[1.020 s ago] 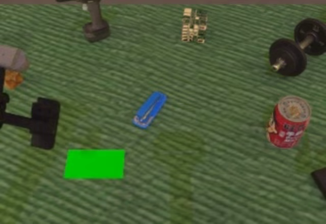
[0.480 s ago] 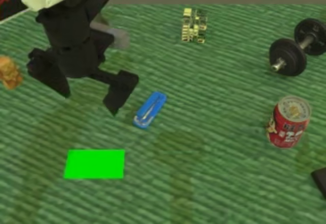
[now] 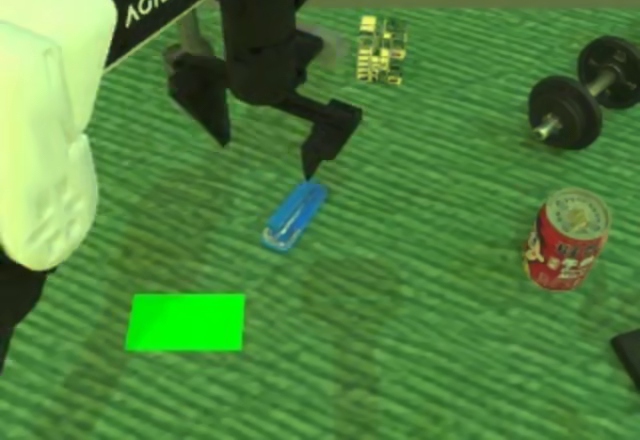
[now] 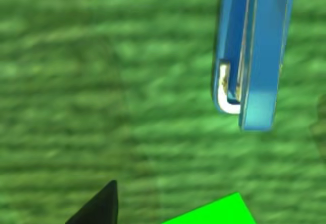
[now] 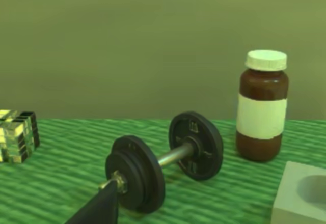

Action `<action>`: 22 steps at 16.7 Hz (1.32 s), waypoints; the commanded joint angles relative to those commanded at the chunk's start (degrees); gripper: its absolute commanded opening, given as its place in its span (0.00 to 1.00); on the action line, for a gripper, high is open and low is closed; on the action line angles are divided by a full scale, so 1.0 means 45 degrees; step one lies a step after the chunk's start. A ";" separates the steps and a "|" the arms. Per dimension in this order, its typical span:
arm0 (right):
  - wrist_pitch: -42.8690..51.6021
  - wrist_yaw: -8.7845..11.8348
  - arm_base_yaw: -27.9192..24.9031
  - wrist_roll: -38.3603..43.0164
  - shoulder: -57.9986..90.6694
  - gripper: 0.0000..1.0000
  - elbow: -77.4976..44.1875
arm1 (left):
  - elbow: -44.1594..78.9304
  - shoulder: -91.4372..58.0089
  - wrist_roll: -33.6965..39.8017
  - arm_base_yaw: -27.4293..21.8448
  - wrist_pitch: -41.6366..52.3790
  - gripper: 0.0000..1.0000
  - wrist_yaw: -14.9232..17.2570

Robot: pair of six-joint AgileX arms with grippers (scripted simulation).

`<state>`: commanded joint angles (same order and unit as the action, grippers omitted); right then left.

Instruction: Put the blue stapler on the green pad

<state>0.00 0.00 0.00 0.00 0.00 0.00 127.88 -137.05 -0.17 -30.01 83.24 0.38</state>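
Hovering spread wide above the small bright-blue oblong stapler (image 3: 295, 216), the left end effector (image 3: 265, 145) holds nothing yet — one black finger (image 3: 322, 140) hangs near the stapler's far end. That stapler lies slanted on the ribbed green counter (image 3: 430, 340), well apart from the flat neon-green pad (image 3: 186, 322). To grip well I judge the fingers should centre over the stapler and close across its narrow width — the right arm looks parked off beyond the red can (image 3: 566, 239)

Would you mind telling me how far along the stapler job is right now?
Nothing is placed yet: the blue stapler lies on the carpet, apart from the green pad. In hand: the left gripper hovers open over the stapler. The right arm is parked at the table's right. Grasping, carrying and placing remain.
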 joint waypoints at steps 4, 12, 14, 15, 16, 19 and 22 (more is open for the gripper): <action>0.0000 0.0000 0.0000 0.0000 0.0000 1.00 0.0000 | 0.1454 -0.0898 0.0094 -0.0144 0.0029 1.00 -0.0099; 0.0000 0.0000 0.0000 0.0000 0.0000 1.00 0.0000 | 0.0932 -0.0900 0.0054 -0.0099 -0.0491 1.00 -0.0100; 0.0000 0.0000 0.0000 0.0000 0.0000 1.00 0.0000 | 0.0037 -0.0978 0.0048 -0.0099 -0.1453 1.00 -0.0099; 0.0000 0.0000 0.0000 0.0000 0.0000 1.00 0.0000 | -0.0483 -0.1035 0.0049 -0.0097 -0.2064 1.00 -0.0098; 0.0000 0.0000 0.0000 0.0000 0.0000 1.00 0.0000 | -0.1021 -0.1098 0.0049 -0.0096 -0.2717 1.00 -0.0097; 0.0000 0.0000 0.0000 0.0000 0.0000 1.00 0.0000 | -0.2401 -0.1278 0.0049 -0.0099 -0.4275 1.00 -0.0096; 0.0000 0.0000 0.0000 0.0000 0.0000 1.00 0.0000 | -0.2783 -0.1353 0.0050 -0.0104 -0.4670 1.00 -0.0095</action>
<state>0.00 0.00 0.00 0.00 0.00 0.00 115.36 -143.14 0.06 -30.48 62.23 -0.04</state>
